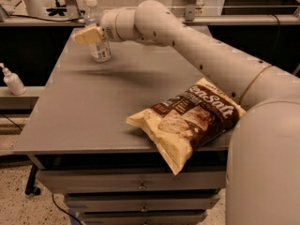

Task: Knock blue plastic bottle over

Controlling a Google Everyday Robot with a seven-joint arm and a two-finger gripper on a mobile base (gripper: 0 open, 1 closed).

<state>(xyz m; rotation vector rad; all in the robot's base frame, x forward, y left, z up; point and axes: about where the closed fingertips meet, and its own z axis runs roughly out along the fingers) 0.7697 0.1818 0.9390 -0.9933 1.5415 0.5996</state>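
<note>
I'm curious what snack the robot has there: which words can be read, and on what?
"eaSalt": big white letters on the chip bag; its smaller print is blurred.
Label on the blue plastic bottle: too blurred to read.
The pincer, at the bottle's upper part: no text.

Large white "ea Salt" lettering read on chip bag (187, 121), well apart from blue plastic bottle (100, 49). Bottle label unreadable; gripper (87, 34) right at bottle's shoulder.

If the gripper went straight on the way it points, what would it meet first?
Probably the blue plastic bottle: the gripper points left over the far corner of the table and overlaps the upright bottle in the picture. Depth is unclear; it might pass just in front, where the way looks free.
</note>
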